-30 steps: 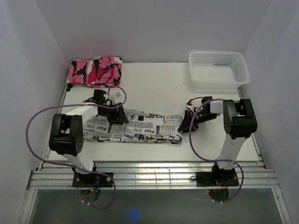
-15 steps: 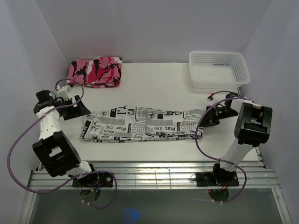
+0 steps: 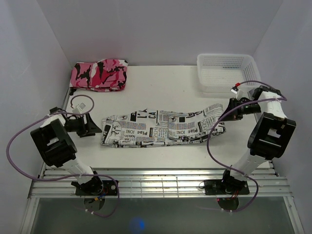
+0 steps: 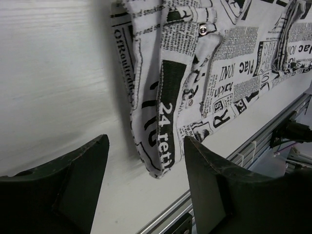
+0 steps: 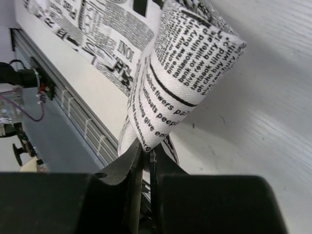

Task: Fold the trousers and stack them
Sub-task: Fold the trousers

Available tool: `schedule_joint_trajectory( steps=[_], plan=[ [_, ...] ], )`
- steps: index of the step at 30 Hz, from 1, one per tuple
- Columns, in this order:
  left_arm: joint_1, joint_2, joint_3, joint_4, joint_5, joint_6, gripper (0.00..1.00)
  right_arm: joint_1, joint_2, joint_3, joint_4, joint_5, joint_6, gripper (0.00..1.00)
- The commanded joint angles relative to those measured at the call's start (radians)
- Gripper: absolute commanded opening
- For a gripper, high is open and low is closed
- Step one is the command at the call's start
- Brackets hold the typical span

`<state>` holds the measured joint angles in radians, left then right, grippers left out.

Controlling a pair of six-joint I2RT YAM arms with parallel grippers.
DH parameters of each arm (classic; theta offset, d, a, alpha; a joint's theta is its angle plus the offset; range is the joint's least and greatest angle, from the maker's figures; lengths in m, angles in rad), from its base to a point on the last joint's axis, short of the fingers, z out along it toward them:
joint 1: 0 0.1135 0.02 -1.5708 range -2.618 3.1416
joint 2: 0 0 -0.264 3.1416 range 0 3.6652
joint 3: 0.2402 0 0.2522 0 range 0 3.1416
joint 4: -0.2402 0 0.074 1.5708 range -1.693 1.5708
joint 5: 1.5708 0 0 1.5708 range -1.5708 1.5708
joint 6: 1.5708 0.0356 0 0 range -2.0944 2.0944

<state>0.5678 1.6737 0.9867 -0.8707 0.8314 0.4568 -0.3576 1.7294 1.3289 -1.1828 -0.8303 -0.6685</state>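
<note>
Pinching a fold of the leg end, the right gripper [image 5: 146, 152] has its jaws shut tight on the trousers [image 3: 156, 130], and the cloth rises in a rounded loop straight out from the fingertips. The left gripper [image 4: 145, 144] stands wide, with nothing in it. The waist end with its metal button lies just ahead of the gap between the fingers [image 4: 73, 170], apart from both.

A second ago both grippers sat on a shorter bundle of cloth. Since then the left one has let go and backed off past the waist end, while the right one has pulled its end outward and away from the left. The trousers now lie drawn out in one long strip across the table [image 3: 161, 87], slid toward the right jaws, with the held end lifted off the surface.

That looks like the straightening step done. The likely next step is to carry the raised end back over toward the waist to halve the strip. With only one end held, the free end could drag and skew.

Farther off, beyond the right jaws, sits a white basket [image 3: 226, 73]. Beyond the left jaws lies a pink camouflage garment [image 3: 100, 74], well apart from the trousers.
</note>
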Motion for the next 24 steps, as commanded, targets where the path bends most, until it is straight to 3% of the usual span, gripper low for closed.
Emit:
schedule_joint_trajectory(
  steps=[1, 9, 16, 19, 24],
  plan=[
    [-0.055, -0.017, -0.029, 0.088, 0.081, -0.047, 0.73, 0.019, -0.048, 0.055, -0.061, -0.191, 0.035, 0.08],
    [-0.115, 0.086, -0.005, 0.148, 0.086, -0.127, 0.45, 0.224, -0.162, -0.005, 0.300, -0.233, 0.438, 0.08],
    [-0.144, 0.129, 0.001, 0.150, 0.130, -0.152, 0.00, 0.480, -0.217, -0.028, 0.705, -0.185, 0.817, 0.08],
    [-0.161, 0.133, -0.002, 0.151, 0.143, -0.164, 0.00, 0.583, -0.202, -0.022, 0.803, -0.133, 0.903, 0.08],
    [-0.177, 0.130, -0.020, 0.179, 0.159, -0.202, 0.00, 0.741, -0.156, 0.038, 0.827, 0.000, 0.943, 0.08]
  ],
)
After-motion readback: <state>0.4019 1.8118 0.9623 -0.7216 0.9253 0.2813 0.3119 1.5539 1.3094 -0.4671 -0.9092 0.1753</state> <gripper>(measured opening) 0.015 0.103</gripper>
